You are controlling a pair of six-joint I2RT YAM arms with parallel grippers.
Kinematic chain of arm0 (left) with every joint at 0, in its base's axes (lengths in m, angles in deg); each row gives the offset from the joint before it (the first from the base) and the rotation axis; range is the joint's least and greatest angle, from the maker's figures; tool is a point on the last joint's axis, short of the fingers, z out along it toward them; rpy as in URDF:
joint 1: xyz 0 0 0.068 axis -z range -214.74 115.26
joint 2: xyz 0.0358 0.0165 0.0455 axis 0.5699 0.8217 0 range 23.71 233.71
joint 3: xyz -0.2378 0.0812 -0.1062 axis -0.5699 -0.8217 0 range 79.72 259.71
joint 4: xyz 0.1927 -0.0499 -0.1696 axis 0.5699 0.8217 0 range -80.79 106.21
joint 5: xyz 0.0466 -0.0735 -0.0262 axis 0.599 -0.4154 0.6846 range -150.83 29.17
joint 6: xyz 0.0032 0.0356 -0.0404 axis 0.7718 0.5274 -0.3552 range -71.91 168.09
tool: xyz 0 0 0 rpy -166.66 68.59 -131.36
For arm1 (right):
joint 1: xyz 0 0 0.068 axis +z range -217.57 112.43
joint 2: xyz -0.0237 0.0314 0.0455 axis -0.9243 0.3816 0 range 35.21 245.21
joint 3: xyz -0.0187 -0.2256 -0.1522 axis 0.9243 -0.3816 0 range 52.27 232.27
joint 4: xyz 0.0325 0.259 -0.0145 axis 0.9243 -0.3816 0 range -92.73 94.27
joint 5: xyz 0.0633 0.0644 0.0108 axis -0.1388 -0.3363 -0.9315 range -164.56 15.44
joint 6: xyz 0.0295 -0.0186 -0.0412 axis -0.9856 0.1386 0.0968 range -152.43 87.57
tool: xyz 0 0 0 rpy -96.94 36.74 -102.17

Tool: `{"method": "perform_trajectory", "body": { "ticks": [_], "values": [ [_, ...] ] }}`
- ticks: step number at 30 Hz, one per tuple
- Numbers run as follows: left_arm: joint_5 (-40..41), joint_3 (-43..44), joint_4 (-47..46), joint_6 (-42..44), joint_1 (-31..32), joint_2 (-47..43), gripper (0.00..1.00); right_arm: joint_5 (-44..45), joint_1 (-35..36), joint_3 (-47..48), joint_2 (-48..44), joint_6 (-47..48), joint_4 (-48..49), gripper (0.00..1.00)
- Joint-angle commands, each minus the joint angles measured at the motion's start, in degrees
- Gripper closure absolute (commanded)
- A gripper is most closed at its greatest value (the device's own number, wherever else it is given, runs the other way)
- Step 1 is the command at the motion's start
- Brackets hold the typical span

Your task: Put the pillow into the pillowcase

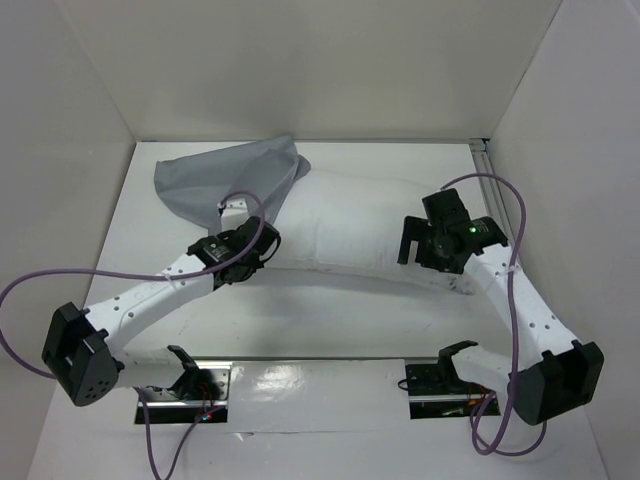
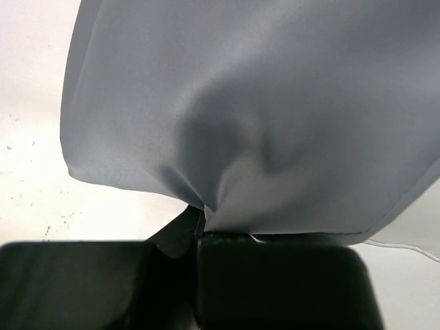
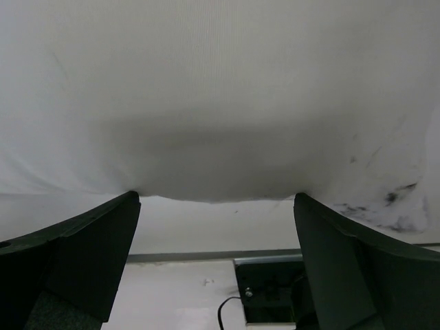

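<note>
White table, plain white walls on three sides, metal rail at far right corner

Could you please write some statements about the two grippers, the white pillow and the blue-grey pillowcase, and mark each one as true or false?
1. The left gripper is shut on the thin, wrinkly blue-grey fabric pillowcase. True.
2. The right gripper is clamped on the plump white rectangular pillow. False: its jaws stand wide open, with the pillow's edge between the fingers.
3. In the top view, the pillowcase lies left of the bare part of the pillow. True.
4. The pillow is fully inside the pillowcase. False: most of it lies uncovered.
</note>
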Motion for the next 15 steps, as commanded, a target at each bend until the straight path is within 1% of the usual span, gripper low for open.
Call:
{"method": "perform_trajectory", "body": {
  "ticks": [1,4,5,6,7,8,11,12,14,15],
  "values": [
    [-0.9,4.3,-1.9,1.8,0.6,0.6,1.00,-3.9,-0.4,-3.9,0.5,-1.6,1.1,0.00],
    [-0.9,5.9,-1.9,3.1,0.6,1.9,1.00,-6.6,-0.4,-5.0,3.4,-2.2,7.5,0.00],
    [-1.6,6.9,-1.9,3.1,0.6,2.6,1.00,-8.0,-0.4,-5.0,4.0,-2.2,12.4,0.08],
    [-1.6,7.5,-1.9,3.6,0.6,3.1,1.00,-8.9,-0.4,-5.0,4.6,-1.5,15.4,0.31],
    [-2.7,8.3,-1.9,4.4,0.6,3.1,1.00,-9.5,-0.4,-5.0,5.9,-1.5,17.8,0.67],
    [-3.5,10.1,-1.9,5.0,0.6,3.7,1.00,-9.5,-0.4,-5.0,6.5,-1.5,21.8,1.00],
    [-6.2,13.9,-2.4,7.6,1.8,6.2,1.00,-12.4,1.6,-0.9,7.6,-2.6,26.1,1.00],
    [-7.4,17.4,-2.4,7.6,2.8,7.2,1.00,-12.4,2.9,1.7,8.3,-3.1,28.9,1.00],
    [-8.8,21.6,-2.4,8.2,5.2,11.3,1.00,-12.4,7.7,5.2,10.7,-4.2,29.8,1.00],
    [-9.5,26.4,-2.4,9.1,6.3,12.8,1.00,-12.4,9.5,6.7,11.9,-4.9,29.8,1.00]
  ]
}}
